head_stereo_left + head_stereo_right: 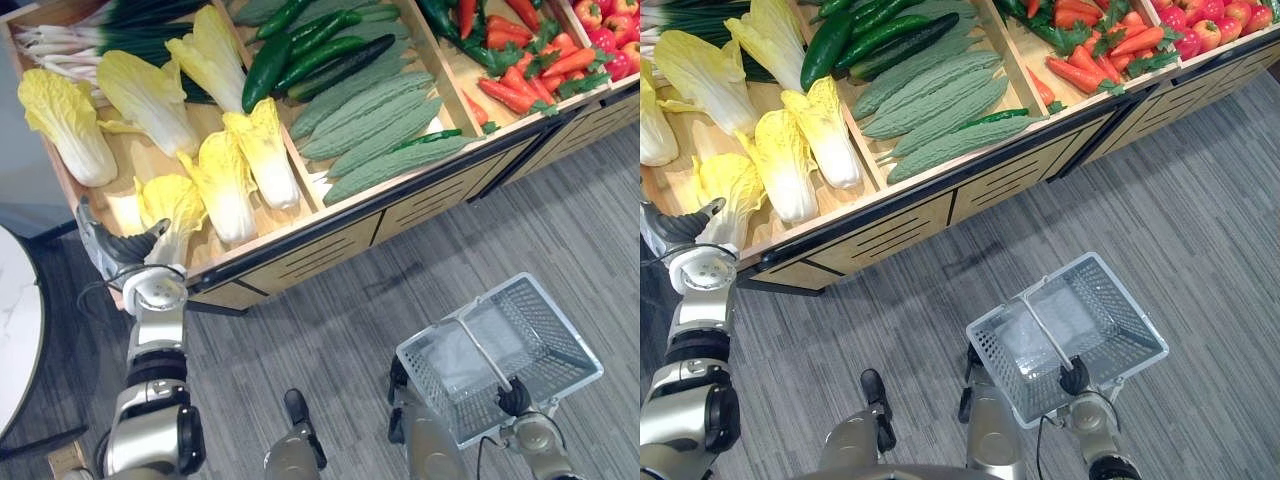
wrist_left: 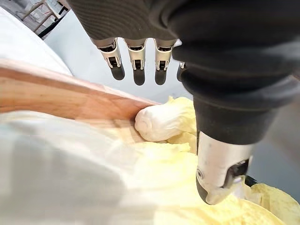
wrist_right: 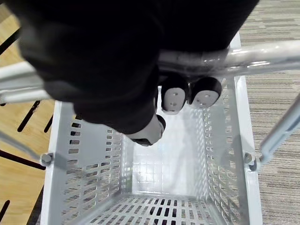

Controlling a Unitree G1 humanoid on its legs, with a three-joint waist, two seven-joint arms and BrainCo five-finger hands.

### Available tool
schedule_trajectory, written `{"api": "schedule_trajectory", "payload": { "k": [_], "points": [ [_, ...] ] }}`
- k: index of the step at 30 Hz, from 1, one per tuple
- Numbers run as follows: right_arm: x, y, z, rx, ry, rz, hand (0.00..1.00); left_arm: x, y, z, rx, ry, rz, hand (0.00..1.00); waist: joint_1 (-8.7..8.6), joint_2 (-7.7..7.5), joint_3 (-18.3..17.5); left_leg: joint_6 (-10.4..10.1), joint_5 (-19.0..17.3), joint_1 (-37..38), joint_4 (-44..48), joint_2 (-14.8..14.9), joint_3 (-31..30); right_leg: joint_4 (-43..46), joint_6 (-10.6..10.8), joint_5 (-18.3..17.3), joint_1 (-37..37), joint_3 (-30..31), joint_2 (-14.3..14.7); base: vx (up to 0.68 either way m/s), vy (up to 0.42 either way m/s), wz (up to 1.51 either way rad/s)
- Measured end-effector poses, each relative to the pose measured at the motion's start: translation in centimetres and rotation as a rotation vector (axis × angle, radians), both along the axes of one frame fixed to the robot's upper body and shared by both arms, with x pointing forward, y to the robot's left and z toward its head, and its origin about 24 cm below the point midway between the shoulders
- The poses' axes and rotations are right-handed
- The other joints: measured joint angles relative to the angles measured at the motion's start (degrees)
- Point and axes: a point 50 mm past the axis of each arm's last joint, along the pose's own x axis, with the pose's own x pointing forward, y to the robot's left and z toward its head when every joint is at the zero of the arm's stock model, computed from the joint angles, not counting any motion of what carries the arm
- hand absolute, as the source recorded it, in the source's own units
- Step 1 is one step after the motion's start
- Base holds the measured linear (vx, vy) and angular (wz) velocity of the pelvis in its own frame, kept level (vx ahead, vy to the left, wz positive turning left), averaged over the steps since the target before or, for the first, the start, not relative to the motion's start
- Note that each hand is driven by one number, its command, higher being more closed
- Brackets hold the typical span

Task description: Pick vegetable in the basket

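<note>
Several yellow napa cabbages lie in the left wooden bin of the produce stand. My left hand hovers at the bin's front left corner, just beside the nearest cabbage. In the left wrist view its fingers are straight and the thumb stands apart, above a cabbage, holding nothing. My right hand is curled round the handle of the light grey plastic basket, which hangs empty over the floor at the lower right.
Cucumbers and bitter gourds fill the middle bin, with carrots and red fruit further right. Green onions lie at the back left. A white round table stands at the left edge.
</note>
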Motion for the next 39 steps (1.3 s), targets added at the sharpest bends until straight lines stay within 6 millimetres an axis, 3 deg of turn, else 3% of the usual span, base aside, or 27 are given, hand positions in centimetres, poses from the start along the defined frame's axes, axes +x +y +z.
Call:
{"api": "schedule_trajectory", "payload": {
  "k": [10, 21, 28, 29, 39],
  "points": [
    [0.4, 0.2, 0.2, 0.001, -0.018, 0.012, 1.00, 0.3, -0.2, -0.7, 0.008, 0.065, -0.013, 0.00, 0.27, -0.06, 1.02, -0.54, -0.76, -0.11, 0.00, 0.31, 0.46, 0.15, 0.00, 0.01, -0.80, 0.95, 0.42, -0.01, -0.005, -0.04],
    [0.8, 0.2, 0.4, 0.002, -0.033, 0.006, 1.00, 0.4, -0.4, -3.3, 0.056, 0.266, -0.063, 0.00, 0.10, 0.29, 1.53, -0.58, -0.79, 0.01, 0.00, 0.37, 1.27, 0.16, -0.02, 0.06, -1.22, 1.75, 0.68, 0.02, -0.005, -0.04],
    [1.5, -0.3, 1.0, -0.010, -0.046, 0.016, 1.00, 1.2, 0.8, -2.4, 0.174, 0.435, -0.118, 0.00, 0.31, 0.85, 2.56, -0.84, -0.98, 0.00, 0.01, 0.36, 1.51, 0.16, 0.04, 0.11, -1.51, 2.17, 0.72, 0.00, -0.003, -0.01],
    [1.6, -0.3, 1.0, -0.010, -0.047, 0.017, 1.00, 1.2, 0.9, -2.4, 0.173, 0.441, -0.116, 1.00, 0.32, 0.86, 2.57, -0.84, -0.98, 0.00, 0.01, 0.36, 1.56, 0.16, 0.04, 0.12, -1.57, 2.25, 0.74, 0.00, -0.010, -0.08],
    [1.8, -0.4, 0.9, 0.003, -0.026, 0.025, 1.00, 1.5, 2.3, -1.4, 0.185, 0.510, -0.101, 1.00, 0.60, 0.86, 2.57, -0.87, -1.00, 0.07, 0.01, 0.23, 2.62, 0.06, 0.10, 0.56, -2.10, 3.25, 0.81, 0.00, -0.003, -0.04]
  ]
}}
